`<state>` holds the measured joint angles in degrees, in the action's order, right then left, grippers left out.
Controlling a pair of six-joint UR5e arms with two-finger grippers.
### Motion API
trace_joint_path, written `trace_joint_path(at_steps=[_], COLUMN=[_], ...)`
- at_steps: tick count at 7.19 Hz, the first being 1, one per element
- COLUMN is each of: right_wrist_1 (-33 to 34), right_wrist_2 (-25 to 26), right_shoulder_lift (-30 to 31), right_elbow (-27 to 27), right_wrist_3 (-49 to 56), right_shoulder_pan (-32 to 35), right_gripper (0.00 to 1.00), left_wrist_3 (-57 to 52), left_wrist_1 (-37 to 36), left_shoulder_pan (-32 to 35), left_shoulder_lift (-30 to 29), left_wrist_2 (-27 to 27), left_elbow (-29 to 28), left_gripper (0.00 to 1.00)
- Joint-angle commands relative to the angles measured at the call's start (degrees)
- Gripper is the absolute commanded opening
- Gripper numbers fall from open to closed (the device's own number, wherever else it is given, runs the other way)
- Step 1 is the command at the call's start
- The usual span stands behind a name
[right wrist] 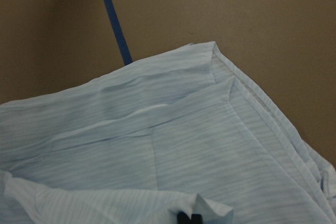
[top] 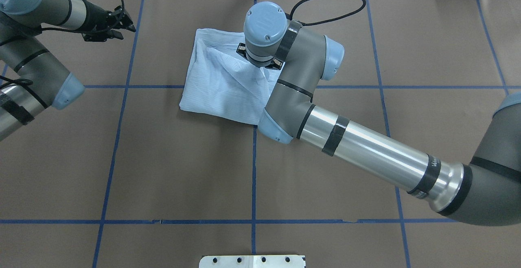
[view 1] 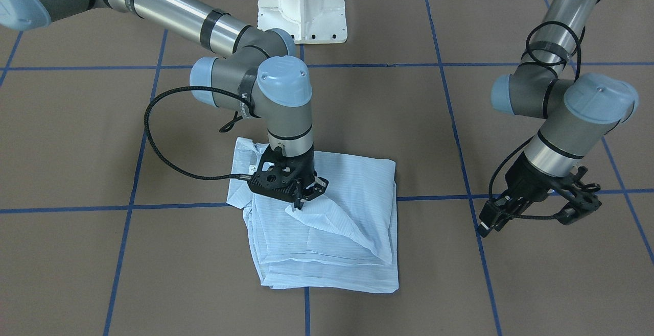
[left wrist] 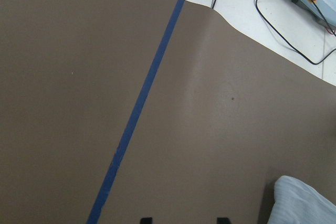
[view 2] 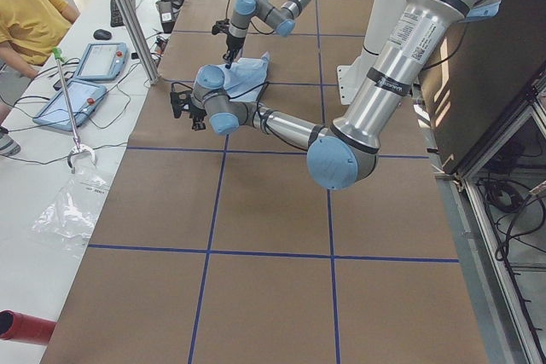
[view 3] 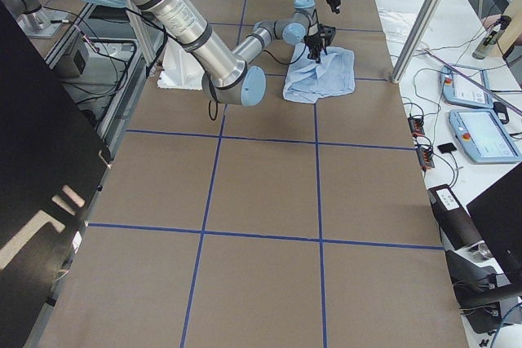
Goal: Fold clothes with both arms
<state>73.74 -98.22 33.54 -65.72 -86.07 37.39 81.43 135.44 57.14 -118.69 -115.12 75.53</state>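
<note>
The light blue striped shirt (view 1: pixel 347 234) (top: pixel 220 88) lies folded into a rough square on the brown table, past its middle. My right gripper (view 1: pixel 302 202) stands over the packet's middle, shut on a pointed flap of the cloth that is lifted slightly. In the right wrist view the fingertips (right wrist: pixel 189 217) pinch that fold above the layered shirt (right wrist: pixel 210 145). My left gripper (view 1: pixel 490 221) (top: pixel 124 23) hangs off to the shirt's side above bare table. It is open and empty, and a shirt corner (left wrist: pixel 304 203) shows at the lower right of its wrist view.
Blue tape lines (top: pixel 253 166) grid the brown table cover. The white pedestal base (view 1: pixel 301 9) stands at the robot side. Beyond the far edge is a white bench with teach pendants (view 2: pixel 98 61), cables and a seated person (view 2: pixel 26 14).
</note>
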Motion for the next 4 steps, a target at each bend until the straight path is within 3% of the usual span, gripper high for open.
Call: trace_joint_path(at_steps=[1, 4], right_wrist_1=[-6.03, -6.59], right_wrist_2=[-0.48, -0.39], right_shoulder_lift=[-2.32, -2.69], right_elbow=[8.11, 12.71], right_wrist_3=[3.70, 8.72], right_shoulder_pan=[3.20, 4.36], right_gripper=[0.00, 0.00], left_wrist_3=[0.22, 0.49], left_wrist_1=[0.00, 0.00], left_shoulder_pan=[-0.01, -0.01], left_shoulder_lift=[0.04, 0.13], left_wrist_2=[0.08, 0.08], left_elbow=[0.06, 0.67], left_gripper=[0.51, 0.51])
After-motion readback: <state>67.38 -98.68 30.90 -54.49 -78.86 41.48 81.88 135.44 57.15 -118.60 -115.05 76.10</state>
